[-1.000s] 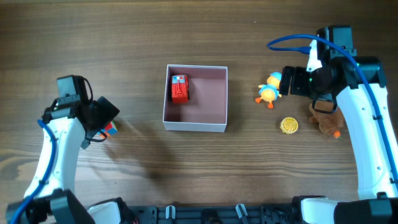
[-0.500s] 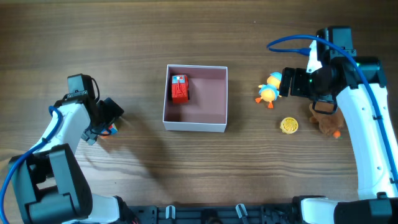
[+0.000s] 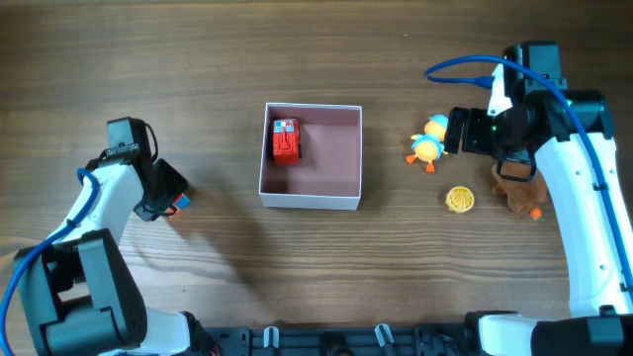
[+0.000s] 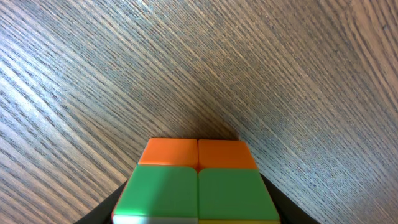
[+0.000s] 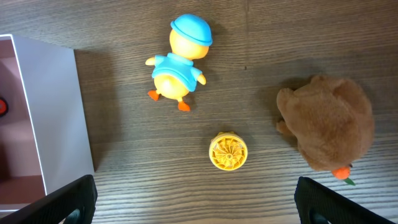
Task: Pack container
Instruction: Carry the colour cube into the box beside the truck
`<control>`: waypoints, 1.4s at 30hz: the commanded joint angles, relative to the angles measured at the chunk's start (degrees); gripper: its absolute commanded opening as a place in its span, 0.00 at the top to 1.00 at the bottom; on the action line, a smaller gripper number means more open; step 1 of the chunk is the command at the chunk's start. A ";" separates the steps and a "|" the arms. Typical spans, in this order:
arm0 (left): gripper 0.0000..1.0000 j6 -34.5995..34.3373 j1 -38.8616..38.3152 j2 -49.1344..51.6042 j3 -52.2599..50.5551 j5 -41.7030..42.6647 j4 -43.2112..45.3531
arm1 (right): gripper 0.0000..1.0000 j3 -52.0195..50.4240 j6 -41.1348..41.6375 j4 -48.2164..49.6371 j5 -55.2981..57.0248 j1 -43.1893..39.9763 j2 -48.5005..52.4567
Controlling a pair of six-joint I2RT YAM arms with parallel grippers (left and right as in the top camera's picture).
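Far left of the wooden table, the left gripper is down on a puzzle cube, and from the left wrist cam the cube sits right between the fingers with orange tiles on top and green ones facing the lens. The dark fingers look pressed against both sides, so I'd call that a grasp on the cube. That spot is roughly 8 o'clock from the container, well apart from it

The container sits mid-table, white walls, pink inside, with a red toy vehicle tucked in its 11 o'clock corner

Out at the container's 3 o'clock there's a yellow duck with a blue hat, and the right gripper hangs just beside it, fingers spread wide and gripping nothing. At 5 o'clock from the duck is a small yellow round toy, and near that, at its 3 o'clock, a brown plush
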 commanded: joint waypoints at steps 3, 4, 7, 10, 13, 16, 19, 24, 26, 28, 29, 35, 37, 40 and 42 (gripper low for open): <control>0.62 0.07 0.26 0.31 -0.37 0.52 0.07 | 0.00 1.22 -0.04 -0.22 -0.26 -0.09 0.31; 0.62 0.07 0.26 0.31 -0.37 0.52 0.00 | 0.00 1.22 -0.04 -0.22 -0.26 -0.09 0.31; 0.69 0.07 0.26 0.26 -0.37 0.52 -0.31 | 0.00 1.22 -0.04 -0.22 -0.26 -0.09 0.31; 0.94 0.07 0.00 -0.46 0.33 0.52 -1.68 | 0.00 1.22 -0.02 -0.20 -0.26 -0.09 0.31; 0.96 1.55 -1.86 -3.65 3.21 0.50 -5.57 | 0.00 1.22 -0.02 -0.20 -0.26 -0.09 0.31; 0.96 1.62 -6.05 -8.61 8.63 0.50 -11.10 | 0.00 1.22 0.00 -0.17 -0.28 -0.09 0.31; 0.96 3.80 -13.99 -13.73 16.31 0.24 -15.85 | 0.00 1.22 0.07 -0.13 -0.28 -0.09 0.31; 0.96 6.34 -30.80 -15.63 23.39 -3.69 -12.55 | 0.00 1.22 0.46 0.24 -0.28 -0.09 0.31; 0.96 6.29 -35.67 -14.47 23.39 -4.31 -8.74 | 0.00 1.22 0.46 0.39 -0.28 -0.09 0.31; 0.96 6.27 -39.67 -11.45 23.39 -4.28 -4.46 | 0.00 1.22 0.46 0.42 -0.28 -0.09 0.31; 0.96 5.97 -41.05 -9.51 23.39 -4.26 -2.56 | 0.00 1.22 0.48 0.35 -0.33 -0.09 0.31; 0.96 5.86 -44.22 4.09 23.39 -4.22 5.64 | 0.00 1.22 0.46 0.42 -0.31 -0.09 0.35; 0.96 5.86 -44.22 7.54 23.39 -4.20 7.23 | 0.00 1.22 0.46 0.33 -0.33 -0.09 0.35; 0.96 5.92 -44.22 10.88 23.39 -4.24 8.11 | 0.00 1.22 0.46 0.31 -0.33 -0.09 0.35; 0.96 6.14 -44.15 12.09 23.39 -4.26 8.66 | 0.00 1.22 0.44 0.42 -0.33 -0.09 0.39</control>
